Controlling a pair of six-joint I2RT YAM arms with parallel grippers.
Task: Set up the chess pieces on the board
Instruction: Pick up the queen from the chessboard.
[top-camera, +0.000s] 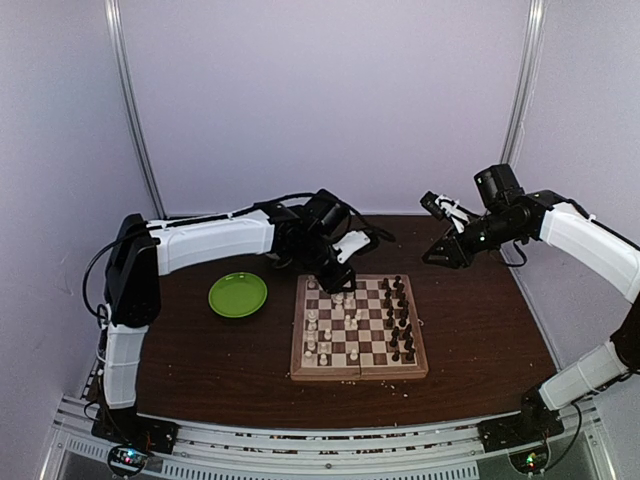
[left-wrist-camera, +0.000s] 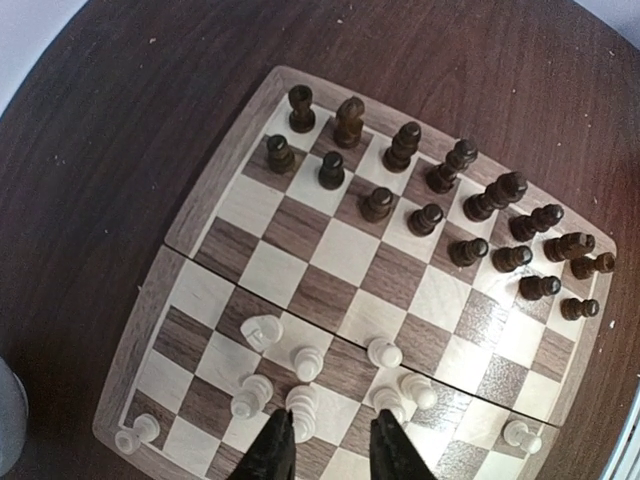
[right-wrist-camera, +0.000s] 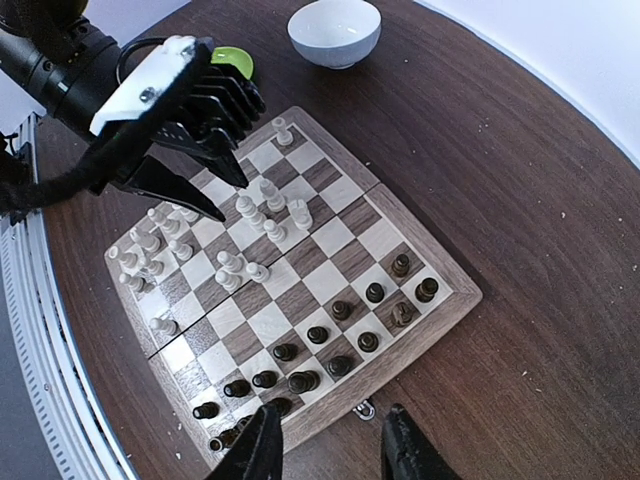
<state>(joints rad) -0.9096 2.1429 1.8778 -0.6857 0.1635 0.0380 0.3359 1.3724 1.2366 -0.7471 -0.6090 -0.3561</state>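
Care in centring is what this grasp needs. The left gripper hangs low over the cream-white side of the square wooden chessboard with light and dark brown chequered squares. Its jaws are narrowed to a slim gap, with nothing visibly clamped between them. A cream-white turned chess piece stands just beyond one fingertip, not squarely in the gap. I would shift sideways until it sits midway between the jaws, then close low on its stem. Other cream pieces crowd close on either side of the jaws, and a skewed pinch would likely knock them. A straight lift before any sideways travel seems safest.

The right gripper hovers away from the work, above the board edge beside the dark rows. Its jaws are parted and empty.

Well ahead of the left jaws, the dark brown turned chess pieces fill two fairly even rows along the far side of the board. The cream set nearest the jaws is ragged, unevenly spaced and off its rows. The cream pieces by the seam stand upright, and a cream piece at the corner sits at or on the tan border. The board lies flat on the dark brown wooden tabletop.
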